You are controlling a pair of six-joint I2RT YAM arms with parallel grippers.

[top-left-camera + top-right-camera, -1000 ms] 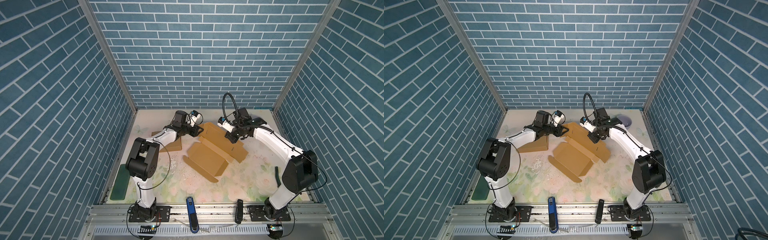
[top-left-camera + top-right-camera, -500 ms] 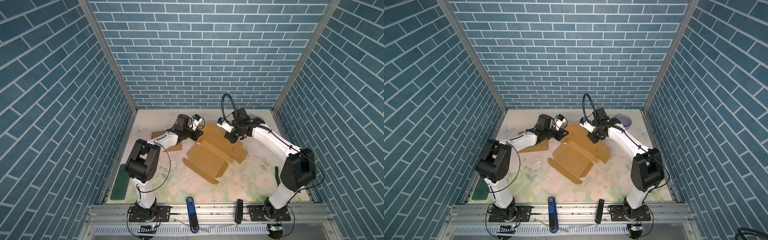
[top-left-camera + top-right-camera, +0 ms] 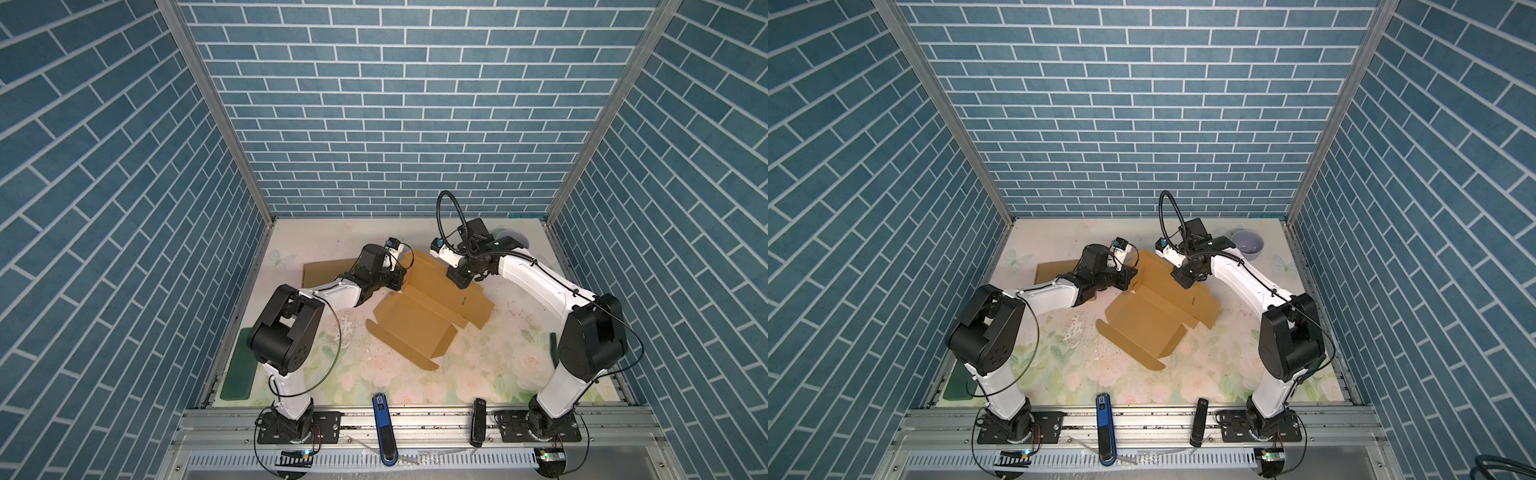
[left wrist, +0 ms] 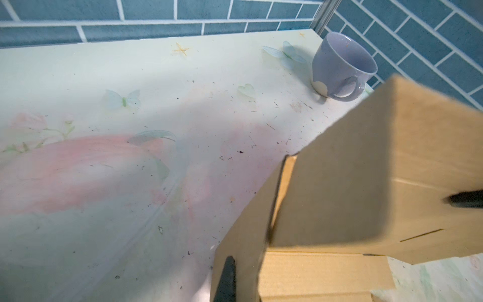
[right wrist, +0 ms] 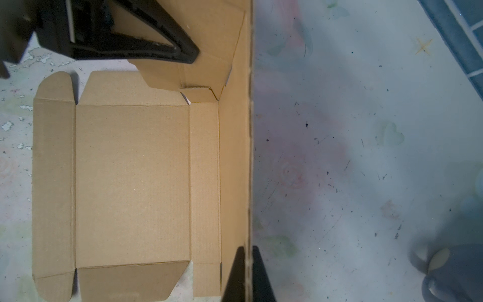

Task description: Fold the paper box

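While each pair of fingers (image 5: 258, 274) is pinched shut on thin card, the right gripper (image 5: 247, 252) on the raised far wall (image 5: 235, 157), the left gripper (image 5: 190, 55) on a corner flap (image 5: 162, 74), the brown corrugated-cardboard box (image 3: 415, 328) lies half-formed on the flowered tabletop (image 3: 490, 374), seemingly steadied so that flap tucks inward.

Even, bright light falls from overhead in both top views, which are sharp throughout. Only soft, faint shadows lie on my table (image 3: 478, 374). From my left wrist, the paper box (image 4: 366, 183) blurs up close, while the far mug (image 4: 339, 68) stays crisp. My right wrist's view is dimmer and bluish, with broad grey shadow.
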